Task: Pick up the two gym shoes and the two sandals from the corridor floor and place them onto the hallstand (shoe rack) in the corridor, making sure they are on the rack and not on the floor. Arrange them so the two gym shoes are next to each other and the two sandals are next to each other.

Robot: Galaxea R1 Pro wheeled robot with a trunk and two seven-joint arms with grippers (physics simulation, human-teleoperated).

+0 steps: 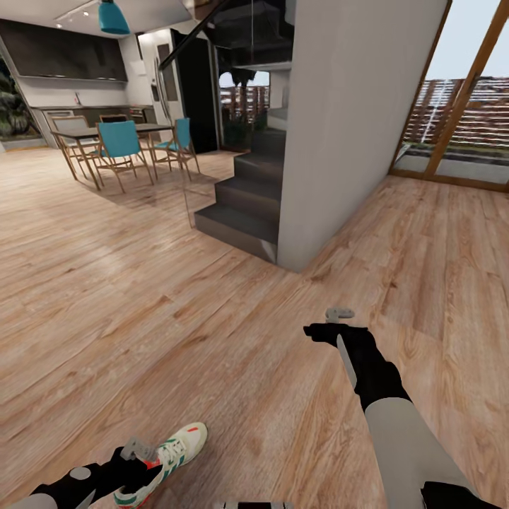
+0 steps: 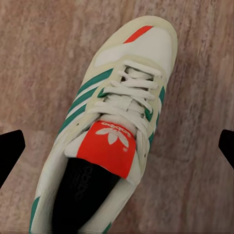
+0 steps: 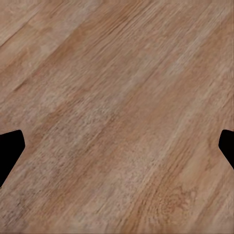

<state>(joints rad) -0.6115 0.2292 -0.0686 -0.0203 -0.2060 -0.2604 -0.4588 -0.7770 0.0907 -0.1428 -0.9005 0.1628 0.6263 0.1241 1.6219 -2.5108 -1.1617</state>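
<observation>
Floorboards [image 1: 177, 332] of warm wood carried one gym shoe [image 1: 172, 452] under the left claw [image 1: 138, 452], its fingers spread wide either side without touching, while the right claw [image 1: 338, 313], likewise wide, hung beyond over bare planks toward the grey staircase [image 1: 244, 201].

I saw warm wood plank floor [image 1: 141, 297], a grey pillar wall [image 1: 339, 127], dark stairs [image 1: 244, 205], teal chairs [image 1: 120, 145] round a dining table [image 1: 106, 131], daylit window [image 1: 459, 92].
</observation>
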